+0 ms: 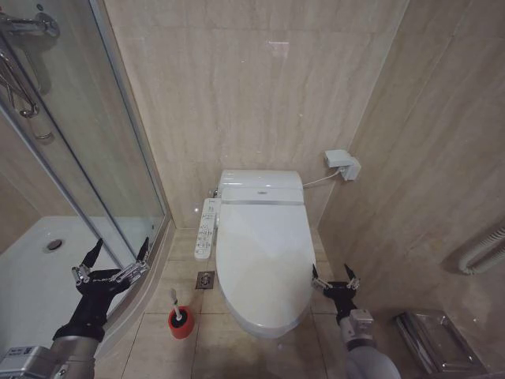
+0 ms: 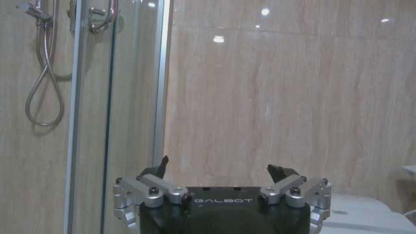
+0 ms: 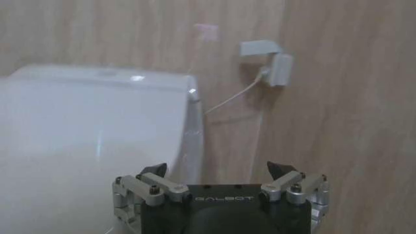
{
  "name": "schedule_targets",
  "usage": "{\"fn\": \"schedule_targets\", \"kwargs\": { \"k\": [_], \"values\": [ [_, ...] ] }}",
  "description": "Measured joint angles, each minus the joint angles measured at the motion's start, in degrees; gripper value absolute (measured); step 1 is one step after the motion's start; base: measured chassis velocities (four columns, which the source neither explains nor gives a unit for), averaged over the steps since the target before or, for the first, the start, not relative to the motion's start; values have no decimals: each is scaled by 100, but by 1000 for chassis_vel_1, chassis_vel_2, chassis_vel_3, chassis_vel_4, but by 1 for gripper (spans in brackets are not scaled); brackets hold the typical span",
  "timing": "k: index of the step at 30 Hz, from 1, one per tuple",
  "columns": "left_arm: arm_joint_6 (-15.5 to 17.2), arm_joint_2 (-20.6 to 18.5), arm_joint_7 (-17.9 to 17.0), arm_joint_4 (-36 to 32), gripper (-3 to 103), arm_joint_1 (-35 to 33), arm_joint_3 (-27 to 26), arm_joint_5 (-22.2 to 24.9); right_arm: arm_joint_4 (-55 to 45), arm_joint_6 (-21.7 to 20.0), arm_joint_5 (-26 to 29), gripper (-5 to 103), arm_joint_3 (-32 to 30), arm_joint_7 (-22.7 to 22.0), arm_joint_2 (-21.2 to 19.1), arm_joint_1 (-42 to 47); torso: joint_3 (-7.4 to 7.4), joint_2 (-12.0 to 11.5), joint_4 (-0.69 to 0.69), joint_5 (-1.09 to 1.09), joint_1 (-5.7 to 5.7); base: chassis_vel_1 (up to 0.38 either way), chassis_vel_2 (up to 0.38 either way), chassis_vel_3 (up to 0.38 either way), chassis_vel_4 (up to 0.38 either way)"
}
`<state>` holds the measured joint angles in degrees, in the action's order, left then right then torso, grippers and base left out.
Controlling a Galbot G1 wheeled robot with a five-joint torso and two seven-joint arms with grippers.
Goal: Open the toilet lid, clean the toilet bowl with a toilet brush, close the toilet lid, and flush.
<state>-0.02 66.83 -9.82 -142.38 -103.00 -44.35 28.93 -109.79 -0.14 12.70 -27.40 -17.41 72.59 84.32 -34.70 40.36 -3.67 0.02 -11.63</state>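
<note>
The glossy white toilet lid point(image 1: 264, 257) lies closed over the toilet, so the toilet bowl is hidden under it. The toilet brush point(image 1: 175, 304) stands with its white handle upright in a red holder cup point(image 1: 181, 323) on the floor left of the toilet. My left gripper point(image 1: 118, 253) hangs open at the lower left, beside the shower door and apart from the brush. My right gripper point(image 1: 333, 278) is open just right of the lid's front half, with nothing between its fingers. The right wrist view shows the lid point(image 3: 91, 141) beside that open gripper point(image 3: 217, 170). The left gripper point(image 2: 221, 168) faces the tiled wall.
A glass shower door point(image 1: 118, 158) and white shower tray point(image 1: 39, 276) take up the left. A control panel point(image 1: 207, 227) sticks out at the toilet's left side. A wall socket box point(image 1: 343, 163) with a cable sits at the right. A floor drain point(image 1: 205, 279) lies near the brush.
</note>
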Motion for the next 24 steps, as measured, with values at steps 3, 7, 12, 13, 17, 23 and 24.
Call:
{"fn": "schedule_targets", "kwargs": {
  "k": [3, 7, 12, 13, 17, 23, 24],
  "values": [
    [0, 0, 0, 0, 100, 0, 0, 0, -233, 2, 233, 100, -130, -50, 34, -41, 0, 0, 1, -3, 0, 0, 0, 0, 0],
    [0, 0, 0, 0, 100, 0, 0, 0, -680, 142, 527, 100, -304, 28, 57, 185, 0, 0, 0, -3, -1, 0, 0, 0, 0],
    [0, 0, 0, 0, 100, 0, 0, 0, -1361, 287, 559, 100, -349, 222, 335, 748, 1, 0, -1, -3, 0, 0, 0, 0, 0],
    [0, 0, 0, 0, 100, 0, 0, 0, -1490, 293, 550, 100, -342, 232, 375, 830, 1, 0, -1, -3, 0, 0, 0, 0, 0],
    [0, 0, 0, 0, 100, 0, 0, 0, -1885, 295, 510, 100, -326, 239, 472, 1020, 1, 0, 0, -3, 0, 0, 0, 0, 0],
    [0, 0, 0, 0, 100, 0, 0, 0, -2340, 297, 370, 100, -296, 220, 576, 1241, 1, 0, 0, -3, 0, 0, 0, 0, 0],
    [0, 0, 0, 0, 100, 0, 0, 0, -2340, 297, 370, 100, -296, 220, 576, 1241, 1, 0, 0, -3, 0, 0, 0, 0, 0]
  ]
}}
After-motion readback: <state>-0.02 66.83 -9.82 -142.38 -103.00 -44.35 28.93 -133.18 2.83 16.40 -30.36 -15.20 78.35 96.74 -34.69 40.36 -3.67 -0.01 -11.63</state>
